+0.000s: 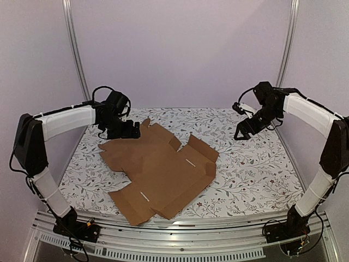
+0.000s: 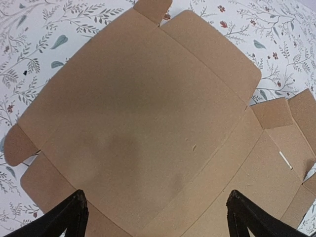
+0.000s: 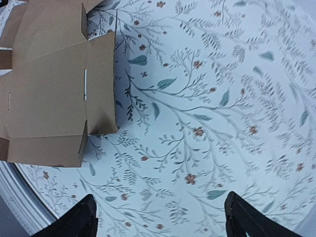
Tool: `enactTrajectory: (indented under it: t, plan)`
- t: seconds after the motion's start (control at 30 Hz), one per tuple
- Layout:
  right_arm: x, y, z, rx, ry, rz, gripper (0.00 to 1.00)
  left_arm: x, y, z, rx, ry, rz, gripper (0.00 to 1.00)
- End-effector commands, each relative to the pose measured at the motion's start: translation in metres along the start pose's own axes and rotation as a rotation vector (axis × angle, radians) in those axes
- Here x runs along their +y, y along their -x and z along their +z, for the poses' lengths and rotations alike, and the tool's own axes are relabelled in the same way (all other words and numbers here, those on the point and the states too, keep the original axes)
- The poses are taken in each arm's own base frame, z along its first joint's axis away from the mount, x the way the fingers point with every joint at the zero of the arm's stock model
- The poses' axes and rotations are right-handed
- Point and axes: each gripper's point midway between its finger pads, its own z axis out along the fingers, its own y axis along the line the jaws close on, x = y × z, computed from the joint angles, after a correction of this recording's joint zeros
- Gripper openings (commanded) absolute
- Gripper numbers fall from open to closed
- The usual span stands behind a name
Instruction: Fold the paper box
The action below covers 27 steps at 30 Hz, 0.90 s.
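The paper box [image 1: 158,174] lies unfolded and nearly flat on the table, plain brown cardboard with flaps, tabs and two slits. In the left wrist view the paper box [image 2: 148,113] fills most of the picture. My left gripper [image 1: 132,130] hovers over the box's far left corner; it is open and its fingertips [image 2: 74,207] stand wide apart above the cardboard with nothing between them. My right gripper [image 1: 241,132] hangs open over bare cloth, to the right of the box and apart from it. In the right wrist view the box [image 3: 49,89] lies at the upper left.
A floral-patterned cloth [image 1: 256,169] covers the table. Metal frame rails [image 1: 191,229] run along the near edge, where both arm bases are bolted. Upright poles [image 1: 76,49] stand at the back corners against plain walls.
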Motion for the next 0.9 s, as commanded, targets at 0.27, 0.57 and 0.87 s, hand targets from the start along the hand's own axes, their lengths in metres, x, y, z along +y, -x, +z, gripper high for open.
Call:
enactTrajectory:
  t: [0.27,0.57,0.87]
  plan:
    - [0.103,-0.053,0.060,0.038,0.315,0.264,0.88,0.005,-0.050,-0.011,0.074,-0.072,-0.059,0.96]
    - [0.122,-0.040,0.094,0.045,0.378,0.308,0.47,0.004,-0.074,-0.075,-0.011,-0.132,-0.088,0.95]
    - [0.131,-0.048,0.121,0.135,0.343,0.289,0.32,0.019,-0.067,-0.120,-0.121,-0.112,-0.097,0.95]
